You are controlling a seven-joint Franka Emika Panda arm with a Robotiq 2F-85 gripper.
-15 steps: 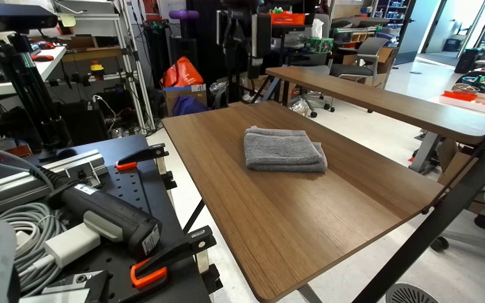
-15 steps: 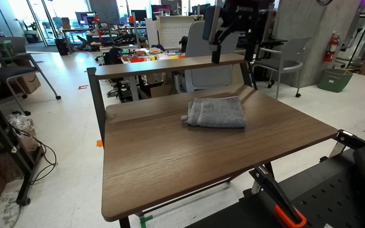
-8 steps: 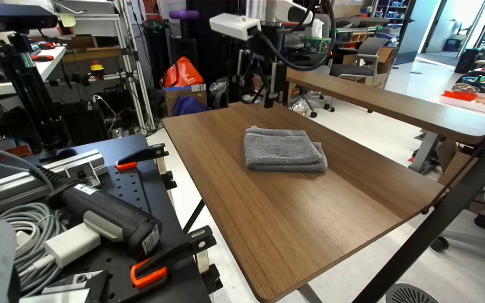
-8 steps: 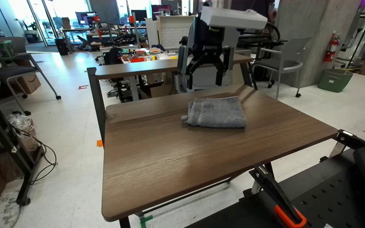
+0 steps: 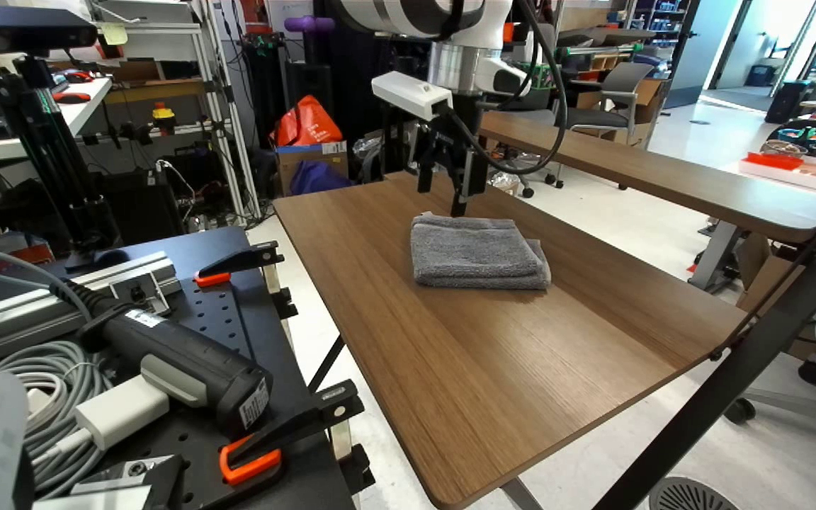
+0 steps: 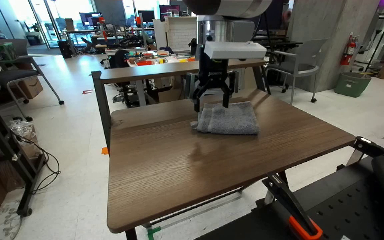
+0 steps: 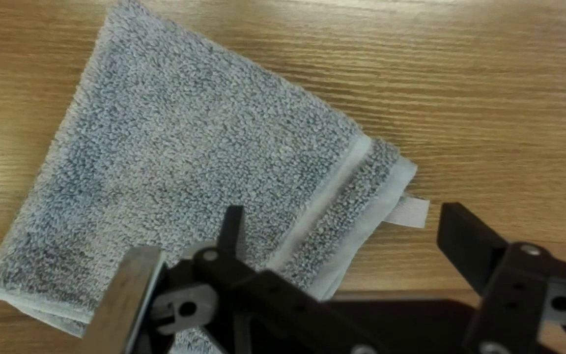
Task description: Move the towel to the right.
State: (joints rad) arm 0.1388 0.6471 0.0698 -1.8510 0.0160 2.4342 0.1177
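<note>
A wood-grained table (image 6: 158, 173) is backed by a raised shelf (image 6: 152, 71) and flanked by a black bench (image 5: 213, 315). The folded grey towel (image 6: 230, 120) is laid on the table. Near it the gripper (image 6: 211, 106) is held with its fingers (image 7: 231, 231) spread apart; in the wrist view one is seen against the towel, one against bare wood. Beyond, a green bin (image 6: 352, 85) and fire extinguisher (image 6: 348, 51) are seen.

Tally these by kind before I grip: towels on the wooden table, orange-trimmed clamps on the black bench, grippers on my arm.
Towel: 1, grey
Orange-trimmed: 2, the nearer clamp and the farther clamp in an exterior view
Gripper: 1, open
Total: 4
</note>
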